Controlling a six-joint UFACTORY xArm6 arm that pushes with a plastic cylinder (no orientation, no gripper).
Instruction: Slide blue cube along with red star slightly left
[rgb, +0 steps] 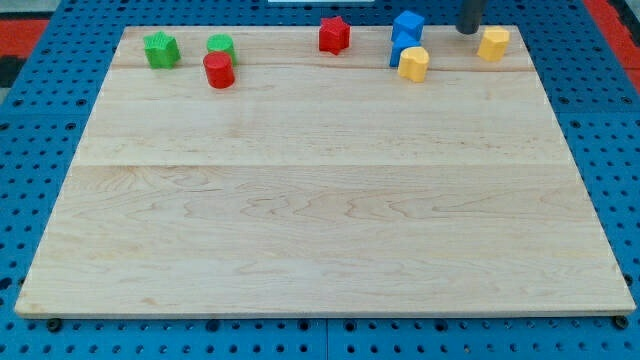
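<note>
The blue cube (408, 24) sits near the view's top edge of the wooden board (320, 200), right of centre. The red star (334, 34) lies to its left, with a gap between them. My tip (467, 31) is at the view's top right, to the right of the blue cube and just left of a yellow block (493, 43). It touches neither one. A second blue block (400, 50) sits just below the cube, partly hidden by another yellow block (413, 63).
A green star (160, 49), a green cylinder (221, 44) and a red cylinder (218, 70) sit at the view's top left. Blue pegboard (40, 150) surrounds the board.
</note>
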